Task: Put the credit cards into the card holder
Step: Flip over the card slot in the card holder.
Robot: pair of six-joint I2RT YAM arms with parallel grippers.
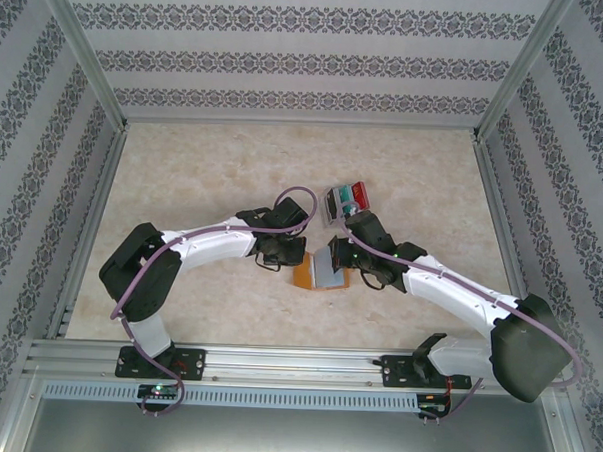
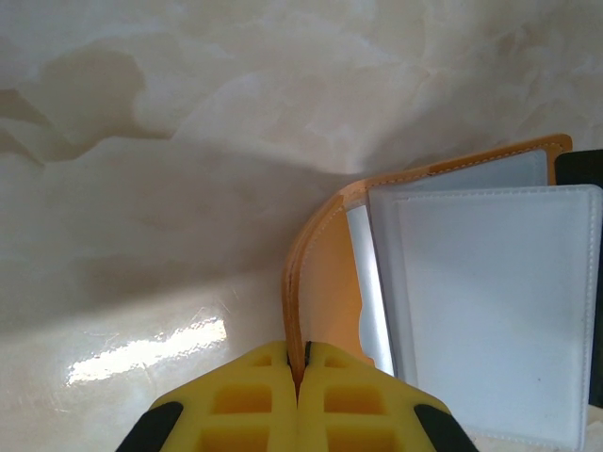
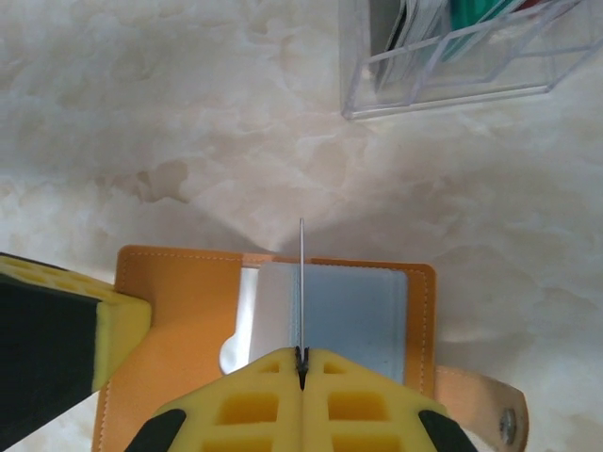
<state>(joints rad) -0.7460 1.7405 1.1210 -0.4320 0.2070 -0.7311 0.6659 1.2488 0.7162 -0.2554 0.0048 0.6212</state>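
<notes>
The orange-tan card holder [image 1: 309, 276] lies open on the table between both grippers, its grey pockets [image 2: 480, 311] facing up. My left gripper [image 2: 300, 363] is shut on the edge of the holder's orange cover flap [image 2: 325, 273], holding it raised. A thin pocket page of the holder, seen edge-on, stands upright over the grey pockets [image 3: 349, 311], and my right gripper [image 3: 301, 356] is shut on it. Credit cards [image 1: 351, 198], red and teal-green among them, stand in a clear box behind the holder.
The clear plastic box [image 3: 452, 75] sits just beyond the holder. The holder's snap strap [image 3: 490, 405] sticks out to the right. The left gripper's yellow finger [image 3: 57, 330] is at the holder's left side. Metal frame rails and patterned walls bound the marble table [image 1: 184, 171].
</notes>
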